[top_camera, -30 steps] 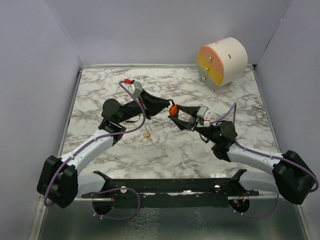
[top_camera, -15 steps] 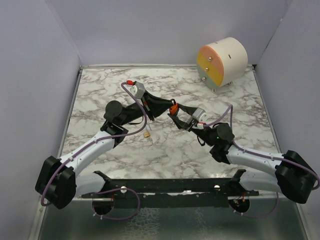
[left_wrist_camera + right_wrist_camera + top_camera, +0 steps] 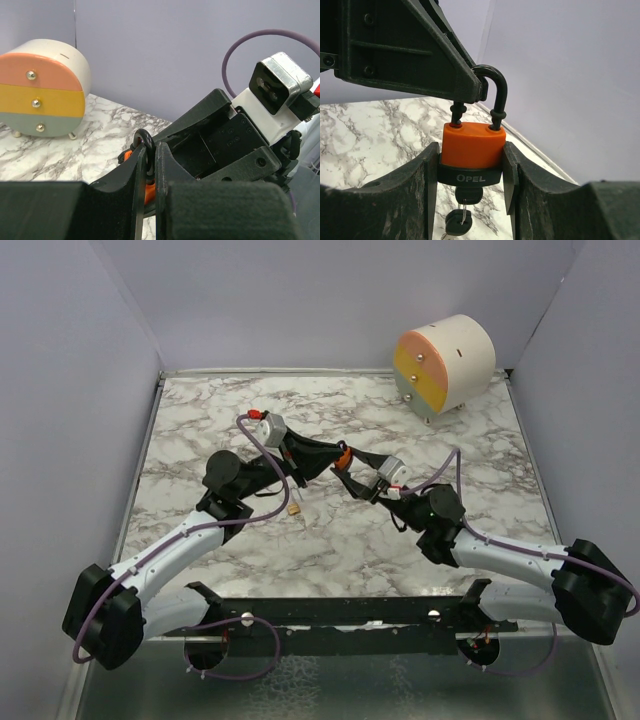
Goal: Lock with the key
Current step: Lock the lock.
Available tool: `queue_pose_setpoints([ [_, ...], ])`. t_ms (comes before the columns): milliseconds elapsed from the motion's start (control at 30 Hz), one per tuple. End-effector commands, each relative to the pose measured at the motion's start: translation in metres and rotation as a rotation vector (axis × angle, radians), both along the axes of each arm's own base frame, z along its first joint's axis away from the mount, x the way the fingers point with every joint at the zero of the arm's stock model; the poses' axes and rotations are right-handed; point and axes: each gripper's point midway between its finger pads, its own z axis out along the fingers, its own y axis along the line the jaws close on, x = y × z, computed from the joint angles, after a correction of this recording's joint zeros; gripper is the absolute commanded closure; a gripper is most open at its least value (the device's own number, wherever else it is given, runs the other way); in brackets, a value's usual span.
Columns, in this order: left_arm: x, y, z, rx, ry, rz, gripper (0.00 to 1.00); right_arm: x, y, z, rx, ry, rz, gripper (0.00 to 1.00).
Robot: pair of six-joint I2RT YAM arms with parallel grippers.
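An orange padlock [image 3: 471, 145] with a black base hangs above the middle of the marble table [image 3: 200, 410], between both grippers. My right gripper [image 3: 471, 160] is shut on the padlock's sides. My left gripper [image 3: 150, 150] is shut on its black shackle [image 3: 145, 137], which loops over one left finger [image 3: 462, 87]. Both shackle legs reach the top of the padlock body. A black key [image 3: 468, 195] sits in the base, and a second key [image 3: 458, 221] dangles from its ring. From above, the padlock [image 3: 344, 455] shows as an orange spot where the two grippers meet.
A round white box [image 3: 445, 365] with pink, yellow and grey drawer fronts stands at the back right. A small tan piece [image 3: 294, 509] lies on the marble under the left arm. A black rail [image 3: 340, 615] spans the near edge. Grey walls close in three sides.
The right wrist has turned slightly, and the left arm has swung a little. The padlock has stayed almost in place, and both grips are unchanged.
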Motion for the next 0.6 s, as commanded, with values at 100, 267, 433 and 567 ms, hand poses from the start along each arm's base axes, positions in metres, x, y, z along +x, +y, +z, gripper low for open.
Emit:
queue_pose_setpoints([
  [100,-0.0169,-0.0084,-0.01,0.036,0.01,-0.067,1.0,-0.0004,0.0016,0.0319,0.049,-0.042,-0.012,0.99],
  [267,-0.0159,-0.0111,-0.013,0.045,0.019,-0.077,1.0,0.0011,0.0045,0.0336,0.04,-0.03,-0.018,0.99],
  [433,-0.0163,-0.0092,-0.0112,0.042,0.01,-0.066,1.0,0.0052,0.007,0.0328,0.026,-0.009,-0.037,0.99],
  [567,-0.0142,-0.0085,-0.0154,0.057,0.016,-0.052,1.0,0.0061,0.009,0.0346,0.029,0.005,-0.039,0.99],
])
